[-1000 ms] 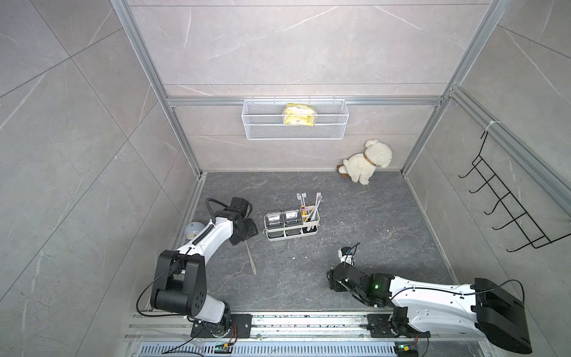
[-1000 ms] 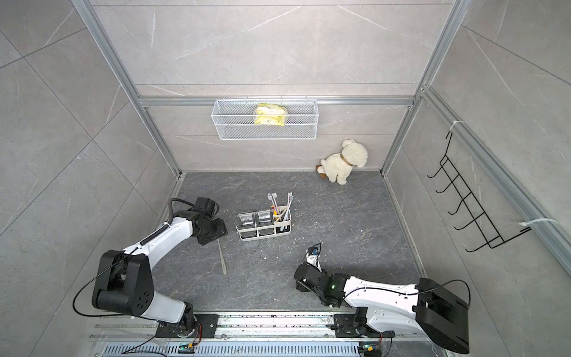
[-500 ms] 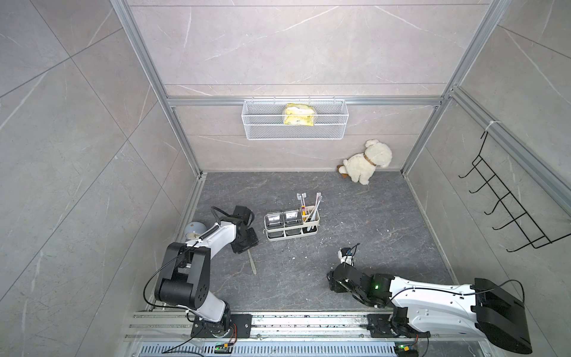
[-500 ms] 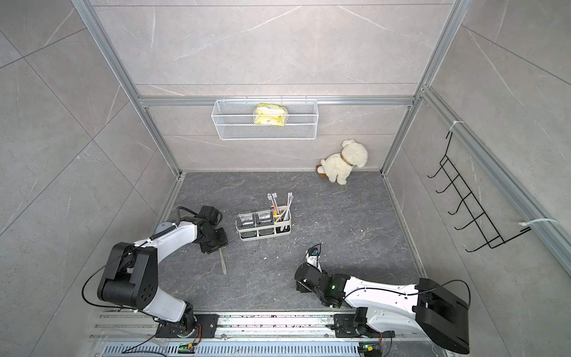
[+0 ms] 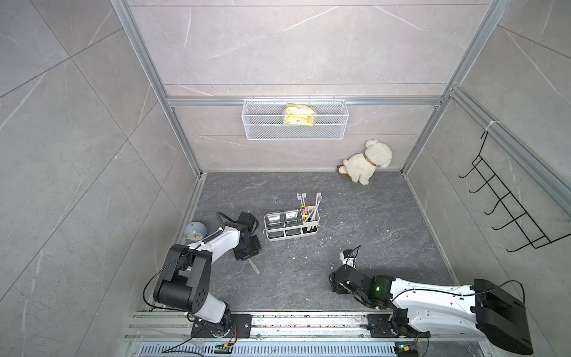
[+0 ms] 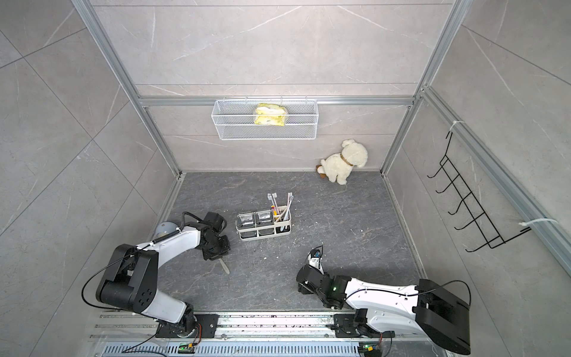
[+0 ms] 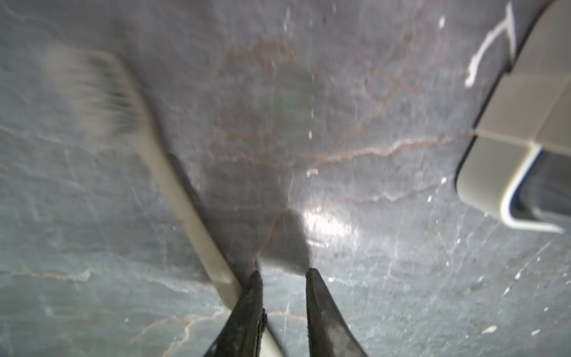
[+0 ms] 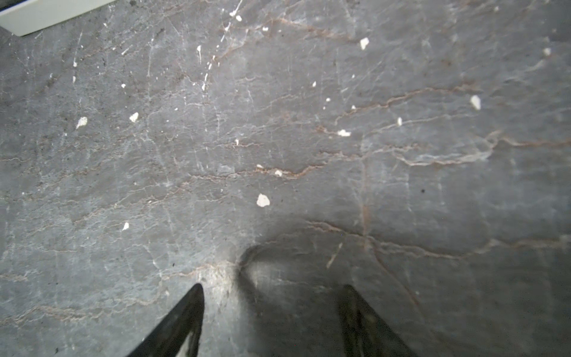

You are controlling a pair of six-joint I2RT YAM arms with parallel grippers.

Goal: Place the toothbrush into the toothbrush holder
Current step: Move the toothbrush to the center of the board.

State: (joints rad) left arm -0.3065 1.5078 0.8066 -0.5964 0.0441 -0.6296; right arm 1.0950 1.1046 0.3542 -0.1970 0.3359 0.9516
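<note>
A pale toothbrush [image 5: 254,266] lies flat on the dark marbled floor [image 5: 370,216] of a tiled test stall. Most of it is hidden beneath the left gripper [image 5: 247,252] in both top views, and only one end pokes out toward the front rail. It lies near the toothbrush holder [image 5: 292,236] without touching it.

In the left wrist view, the gripper [image 7: 282,273] hangs low over the floor with a narrow gap between its fingertips. The toothbrush [image 7: 185,201] handle runs slantwise under one finger and shows again in the gap farther back, and its bristled head is blurred. It cannot be told whether the fingers pinch the handle. A corner of the holder [image 7: 506,154] shows at the edge of that view.

The white holder [image 6: 262,233] stands upright in the middle of the floor. It has two clear cups side by side, and several toothbrushes [image 5: 309,207] stand in its end compartment.

The right gripper [image 8: 272,289] hovers over bare, speckled floor well apart from the holder, its fingers spread wide with nothing between them.

On the back wall hangs a white wire basket [image 5: 295,133] holding a yellow packet [image 5: 299,115]. A plush dog [image 5: 367,162] sits in the far corner, a black hook rack [image 5: 509,216] hangs on the side wall, and a small round grey clock [image 5: 195,235] rests beside the left arm.
</note>
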